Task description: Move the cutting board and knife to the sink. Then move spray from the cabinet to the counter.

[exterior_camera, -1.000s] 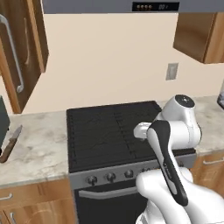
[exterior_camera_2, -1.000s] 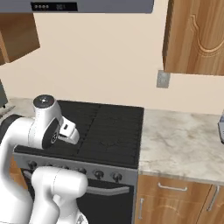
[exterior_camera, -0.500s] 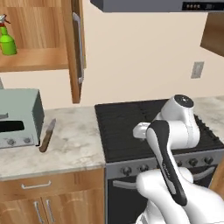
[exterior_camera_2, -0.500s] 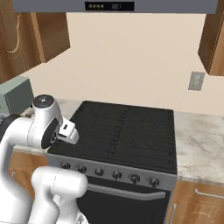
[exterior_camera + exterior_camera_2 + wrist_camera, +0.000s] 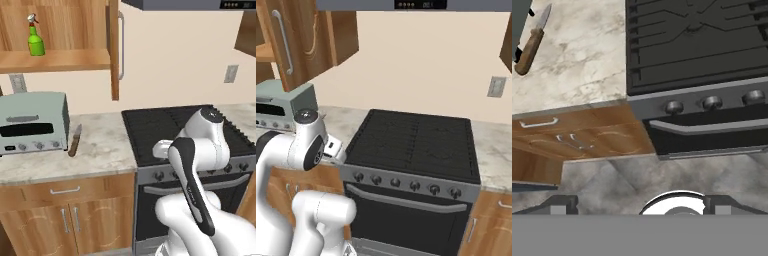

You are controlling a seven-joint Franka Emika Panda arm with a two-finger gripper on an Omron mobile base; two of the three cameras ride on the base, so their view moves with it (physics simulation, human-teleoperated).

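Note:
The knife (image 5: pixel 75 140) lies on the marbled counter (image 5: pixel 102 147) just right of a toaster oven, its brown handle toward the front; in the hand view the knife (image 5: pixel 531 44) is at the top left. The green spray (image 5: pixel 35 40) stands upright on the shelf of the open wall cabinet (image 5: pixel 60 60). My gripper (image 5: pixel 640 204) is open and holds nothing; it hangs in front of the stove, well right of the knife. The cutting board and the sink are out of view.
A grey-green toaster oven (image 5: pixel 32 122) sits at the counter's left. The cabinet door (image 5: pixel 114 47) with its bar handle stands open, edge-on. A black stove (image 5: pixel 416 142) with knobs fills the middle, and drawers (image 5: pixel 572 137) run under the counter.
The whole scene has slid right in both base views, so the base has driven left. The cabinet, spray, toaster oven and knife have come further into view. The arm keeps its pose.

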